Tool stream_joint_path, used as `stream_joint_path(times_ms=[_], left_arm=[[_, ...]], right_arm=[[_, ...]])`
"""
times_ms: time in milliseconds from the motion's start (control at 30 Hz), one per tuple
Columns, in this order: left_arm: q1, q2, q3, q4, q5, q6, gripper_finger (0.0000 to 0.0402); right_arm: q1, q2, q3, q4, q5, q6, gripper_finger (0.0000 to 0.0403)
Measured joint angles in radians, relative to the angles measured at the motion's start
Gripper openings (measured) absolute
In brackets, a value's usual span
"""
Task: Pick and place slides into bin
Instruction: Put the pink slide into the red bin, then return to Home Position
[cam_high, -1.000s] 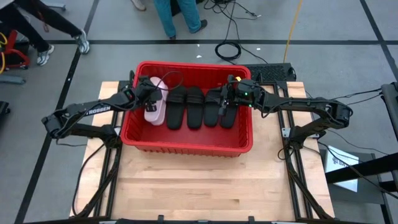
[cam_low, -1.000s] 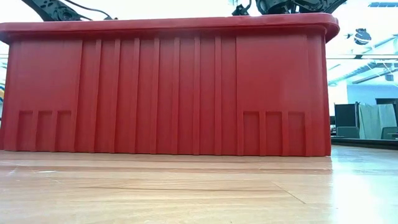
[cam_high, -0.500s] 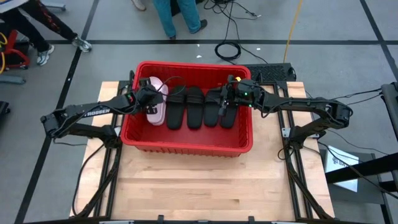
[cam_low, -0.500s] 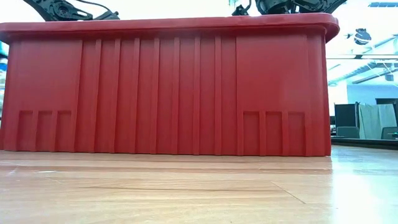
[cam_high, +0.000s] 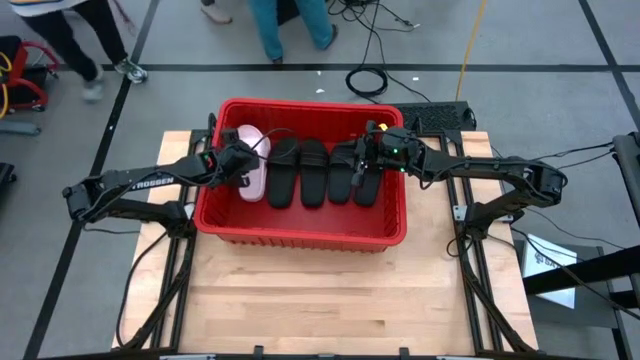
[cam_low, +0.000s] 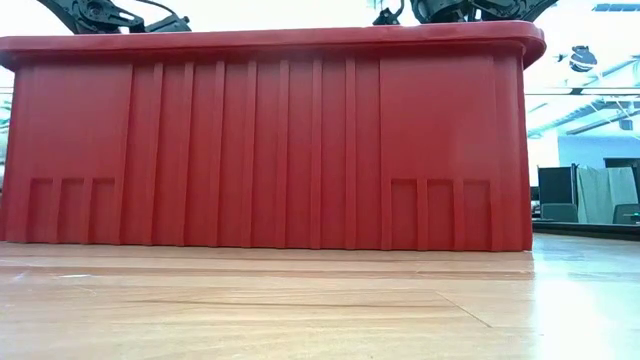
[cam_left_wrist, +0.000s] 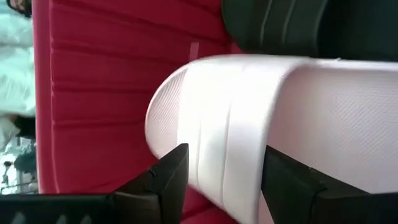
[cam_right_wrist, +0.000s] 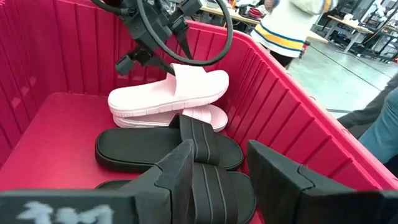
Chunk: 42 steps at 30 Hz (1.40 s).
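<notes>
The red bin (cam_high: 300, 103) stands at the table's far middle and fills the low view (cam_low: 270, 140). Two light pink slides (cam_high: 250, 178) lie stacked at its left end, the upper one resting on the lower (cam_right_wrist: 168, 90). Several black slides (cam_high: 313, 172) lie side by side on the bin floor to their right. My left gripper (cam_high: 243, 163) is open inside the bin, right at the upper pink slide (cam_left_wrist: 249, 124), whose strap fills the view between its fingers. My right gripper (cam_high: 358, 172) is open and empty above the right-hand black slides (cam_right_wrist: 199, 180).
The bin's tall ribbed walls (cam_right_wrist: 273, 87) close in both grippers. Bare wooden table (cam_high: 300, 300) lies on the near side of the bin. People walk on the floor beyond the table's far edge (cam_high: 290, 25). Cables lie on the floor there (cam_high: 368, 78).
My left gripper has shifted a little toward the table's near edge, still right at the pink slides, which lie where they were. My right arm has kept still.
</notes>
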<state>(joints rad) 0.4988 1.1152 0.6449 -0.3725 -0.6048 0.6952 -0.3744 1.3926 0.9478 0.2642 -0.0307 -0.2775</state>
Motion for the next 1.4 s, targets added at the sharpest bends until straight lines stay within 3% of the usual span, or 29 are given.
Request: stream_joint_path(times_ms=[767, 1400], left_arm=[[-0.125, -0.024, 0.000, -0.007, -0.055, -0.059, 0.0189], [-0.323, -0.271, 0.000, -0.050, -0.044, -0.178, 0.0189]], right_arm=[[0.000, 0.000, 0.000, -0.002, 0.000, 0.003, 0.0139], [0.003, 0.000, 0.000, 0.013, -0.001, 0.040, 0.0139]])
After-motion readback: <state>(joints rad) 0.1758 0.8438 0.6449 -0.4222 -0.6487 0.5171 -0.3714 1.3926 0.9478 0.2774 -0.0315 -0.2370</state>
